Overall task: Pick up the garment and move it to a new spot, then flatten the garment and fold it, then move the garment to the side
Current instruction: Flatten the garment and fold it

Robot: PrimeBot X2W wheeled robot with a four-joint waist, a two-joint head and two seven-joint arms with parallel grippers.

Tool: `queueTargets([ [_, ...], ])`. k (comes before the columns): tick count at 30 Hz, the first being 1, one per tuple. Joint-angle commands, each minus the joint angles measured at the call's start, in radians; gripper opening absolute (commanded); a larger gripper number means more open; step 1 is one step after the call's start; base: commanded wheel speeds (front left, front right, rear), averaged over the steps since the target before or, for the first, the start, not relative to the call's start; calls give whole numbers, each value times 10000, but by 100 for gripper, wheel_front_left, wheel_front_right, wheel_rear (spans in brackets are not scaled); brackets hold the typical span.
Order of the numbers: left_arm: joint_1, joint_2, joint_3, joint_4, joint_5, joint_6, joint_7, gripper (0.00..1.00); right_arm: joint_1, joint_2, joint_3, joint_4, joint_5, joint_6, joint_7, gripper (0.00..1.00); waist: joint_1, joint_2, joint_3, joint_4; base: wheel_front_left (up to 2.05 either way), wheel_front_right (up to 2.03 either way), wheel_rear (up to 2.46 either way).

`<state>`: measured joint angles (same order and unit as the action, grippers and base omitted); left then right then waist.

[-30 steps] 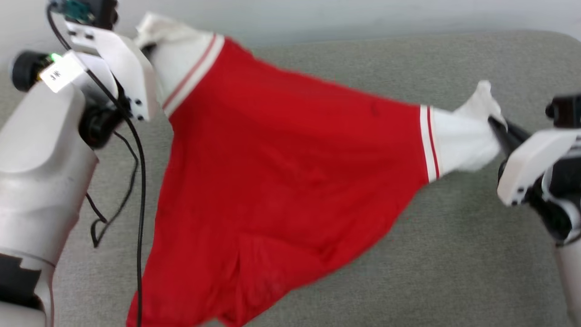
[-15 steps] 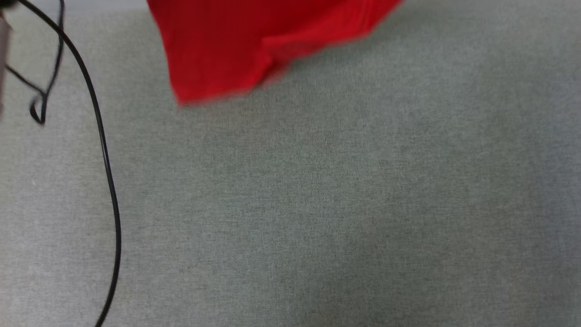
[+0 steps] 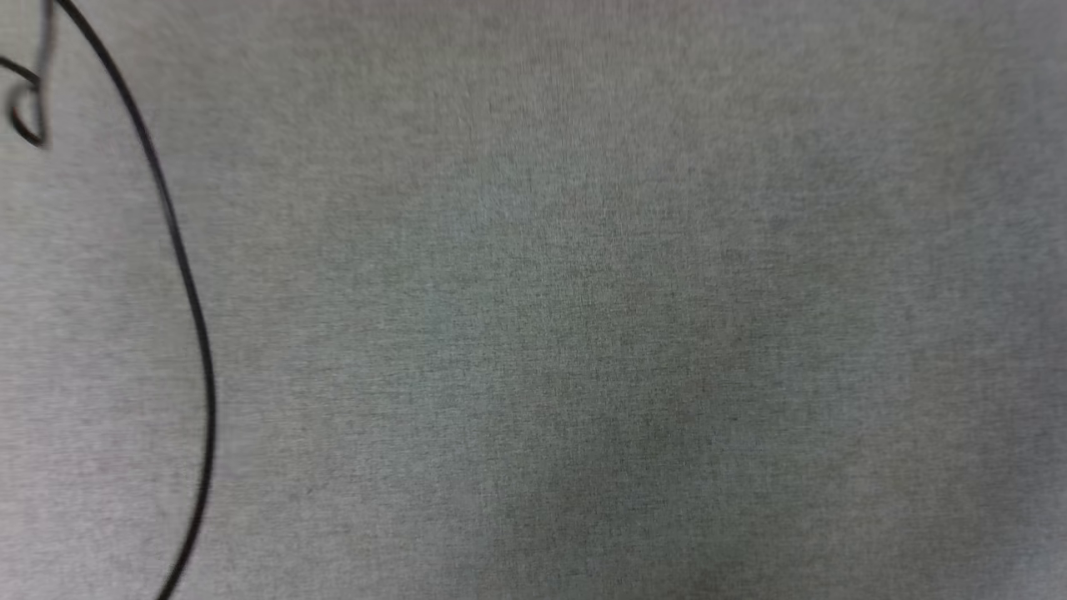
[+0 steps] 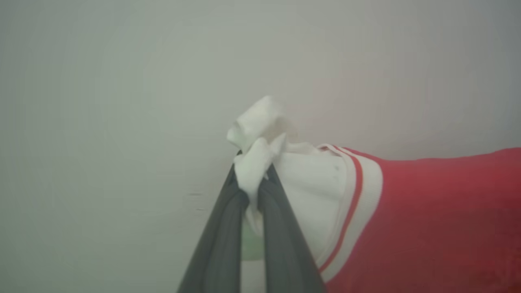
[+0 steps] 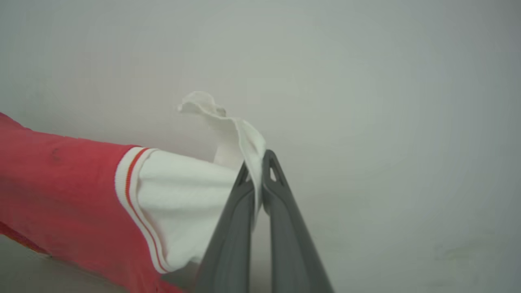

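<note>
Left tool (image 4: 253, 171): two dark fingers (image 4: 220, 244) are pinching shut on a bunched white sleeve end of the garment (image 4: 427, 211).
Right tool (image 5: 256, 162): its fingers are likewise clenching tight on the other sleeve's crumpled edge, with a flap of white cloth sticking up above the tips.

1. Table (image 3: 583, 333): a grey woven top is spreading across the head view.
2. Wall (image 4: 122, 81): a plain pale surface is standing behind both tools in the wrist views.
3. Garment (image 5: 61, 183): the red body is hanging stretched between the two tools, running off the right edge of the left wrist view and the left edge of the right wrist view. Whether its hem is touching the table cannot be told.
4. Sleeves (image 4: 309, 183) (image 5: 183, 195): white and short, each is being pulled taut toward its tool.
5. Stripe trim (image 4: 358, 191) (image 5: 130, 175): red-and-white bands are marking each shoulder seam.
6. Cable (image 3: 187, 292): thin and black, it is curving down the left side of the head view.
</note>
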<state>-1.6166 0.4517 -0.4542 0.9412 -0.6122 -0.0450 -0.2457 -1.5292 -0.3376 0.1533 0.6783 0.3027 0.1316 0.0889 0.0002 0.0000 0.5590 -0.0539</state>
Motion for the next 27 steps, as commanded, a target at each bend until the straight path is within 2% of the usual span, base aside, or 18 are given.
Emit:
queueTargets([
  [1,293,-65,-39,145,-13,-78,-70,0,100,17,116,163,78,-16,-154,0,-2,0,340,-43,0,0,0],
  [7,1323,-230,265,759,-399,-356,-179,0,976,88,786,729,714,-16,-673,0,-2,0,424,-36,0,0,0],
  [11,2489,-209,517,796,-690,-551,-207,0,2218,85,1263,692,1318,-16,-1073,0,-2,0,248,-62,0,0,0],
  [16,4655,-293,1105,186,-1066,-710,-212,0,4348,-129,1605,322,1931,-16,-1623,0,-2,0,-385,21,0,0,0],
  [22,7594,-538,1819,-763,-1788,-812,-205,0,7310,-258,1511,-326,2554,-18,-2028,0,-2,0,-1354,45,0,0,0],
  [27,9785,-290,1943,-1515,-1867,-755,-206,0,9310,-68,1080,-897,2870,-19,-2037,0,-2,0,-2233,-76,0,0,0],
])
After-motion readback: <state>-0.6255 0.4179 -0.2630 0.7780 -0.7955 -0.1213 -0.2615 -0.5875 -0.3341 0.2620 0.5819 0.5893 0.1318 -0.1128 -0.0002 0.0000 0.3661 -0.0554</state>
